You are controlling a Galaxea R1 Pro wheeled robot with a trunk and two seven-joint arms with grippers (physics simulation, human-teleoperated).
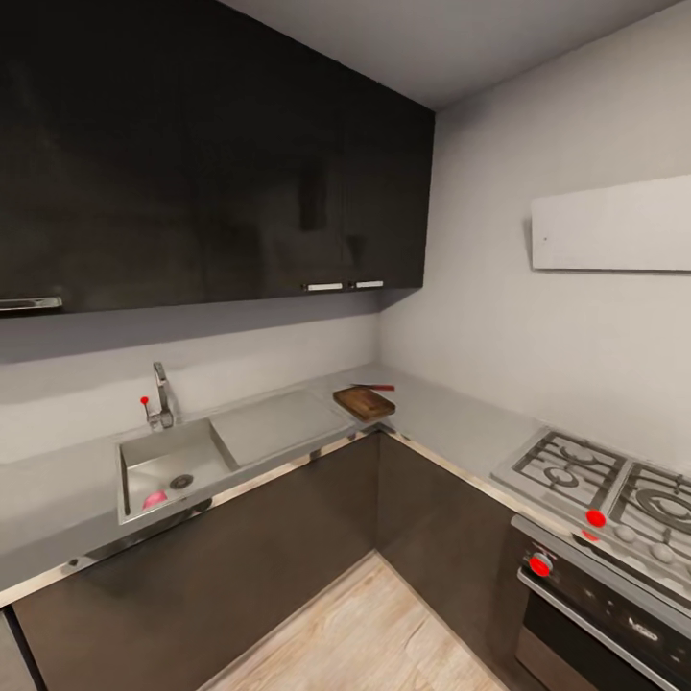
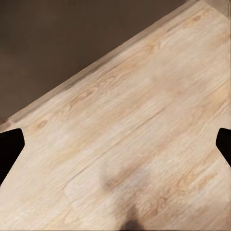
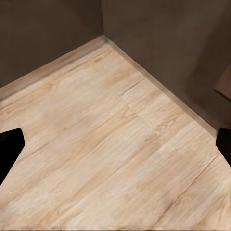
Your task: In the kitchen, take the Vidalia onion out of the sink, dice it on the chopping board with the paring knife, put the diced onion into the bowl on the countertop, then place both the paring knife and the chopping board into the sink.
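Onion (image 1: 154,499) waits in the sink (image 1: 197,443) at the worktop's (image 1: 58,499) front edge.

Both grippers hang wide open and empty over the wood floor (image 2: 144,125). The small, round onion probably handles firm, light and slick, best pinched across its middle; board (image 1: 364,403) and knife (image 1: 374,387) lie in the worktop's corner.

Evenly lit, soft and slightly blurred throughout. Faint sheen on the black cabinets (image 1: 211,163), bright glint along the counter edge (image 1: 288,467). Straight lines stay straight toward the borders. Dim smudge of shadow on the floor (image 2: 126,180) between the jaws.
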